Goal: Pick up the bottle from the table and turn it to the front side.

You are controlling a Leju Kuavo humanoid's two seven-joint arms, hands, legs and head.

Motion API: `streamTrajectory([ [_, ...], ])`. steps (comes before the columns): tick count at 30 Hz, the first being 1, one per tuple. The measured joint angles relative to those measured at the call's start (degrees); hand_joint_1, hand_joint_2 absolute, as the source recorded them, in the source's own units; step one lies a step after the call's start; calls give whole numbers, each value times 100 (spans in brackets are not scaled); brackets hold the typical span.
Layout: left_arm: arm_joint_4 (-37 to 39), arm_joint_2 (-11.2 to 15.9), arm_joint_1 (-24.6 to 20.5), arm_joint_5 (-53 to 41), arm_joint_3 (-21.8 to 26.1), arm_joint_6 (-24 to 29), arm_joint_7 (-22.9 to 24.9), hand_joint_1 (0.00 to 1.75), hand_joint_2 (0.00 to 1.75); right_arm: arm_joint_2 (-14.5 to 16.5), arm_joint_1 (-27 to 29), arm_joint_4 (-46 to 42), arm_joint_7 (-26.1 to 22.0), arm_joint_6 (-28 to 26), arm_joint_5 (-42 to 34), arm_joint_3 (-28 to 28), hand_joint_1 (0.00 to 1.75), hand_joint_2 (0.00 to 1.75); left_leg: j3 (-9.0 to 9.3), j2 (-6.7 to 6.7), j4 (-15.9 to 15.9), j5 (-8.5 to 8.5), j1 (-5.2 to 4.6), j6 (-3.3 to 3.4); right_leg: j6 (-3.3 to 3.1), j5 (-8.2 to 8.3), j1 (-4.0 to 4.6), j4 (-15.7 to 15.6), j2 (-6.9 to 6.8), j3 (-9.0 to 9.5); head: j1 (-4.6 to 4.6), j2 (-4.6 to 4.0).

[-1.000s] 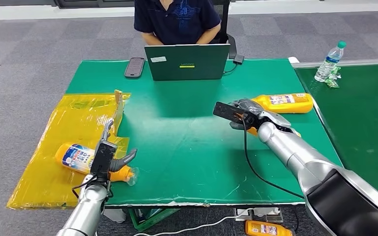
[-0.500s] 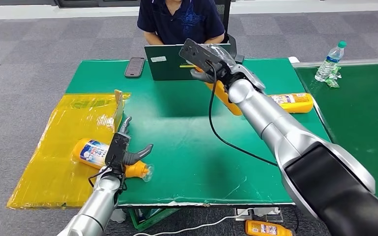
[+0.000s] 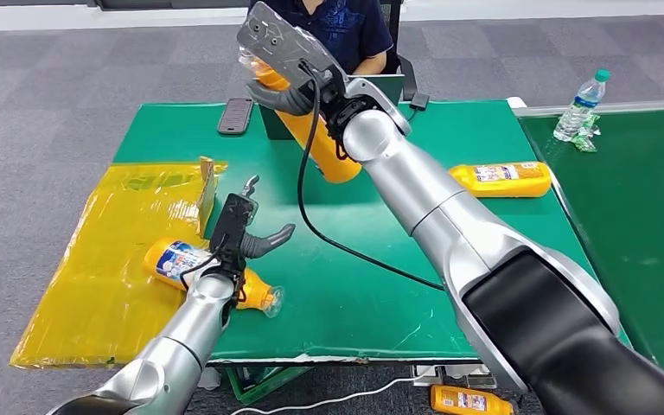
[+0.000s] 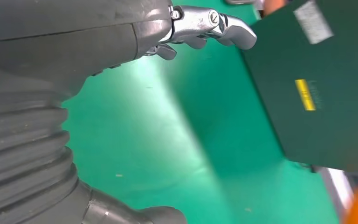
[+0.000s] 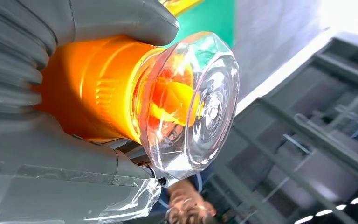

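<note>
Head view: right robot hand (image 3: 298,91) clamped on orange bottle (image 3: 324,143), raised above bench (image 3: 380,259) near laptop (image 3: 393,86); slip risk during turn. Left robot hand (image 3: 246,238) spread, empty, above second bottle (image 3: 181,262).
Right wrist view: thumb (image 5: 121,18) near clear cap (image 5: 191,102); grip shallow.

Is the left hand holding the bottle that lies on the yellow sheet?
No, the left hand hovers open above the lying bottle, fingers spread and holding nothing.

1. The middle of the green bench (image 3: 346,285) lies open between both arms.
2. A laptop (image 3: 380,86) and a phone (image 3: 235,116) block the far edge.
3. Yellow plastic sheet (image 3: 104,259) with an orange bottle (image 3: 207,275) crowds the left side.
4. Another orange bottle (image 3: 501,179) lies right.
</note>
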Motion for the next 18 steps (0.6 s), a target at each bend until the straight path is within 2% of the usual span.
streamTrajectory([
  [10,170,-244,-494,131,0,0,49,0,175,88,20,-150,29,10,-166,-246,175,175,-10,0,1,0,0,0,1,1,-2,0,0,-8,0,0],
  [18,216,-352,-625,203,0,-12,-21,0,175,90,127,-149,-2,-28,-219,-350,175,175,-11,0,1,0,0,0,1,1,1,0,1,-11,0,1],
])
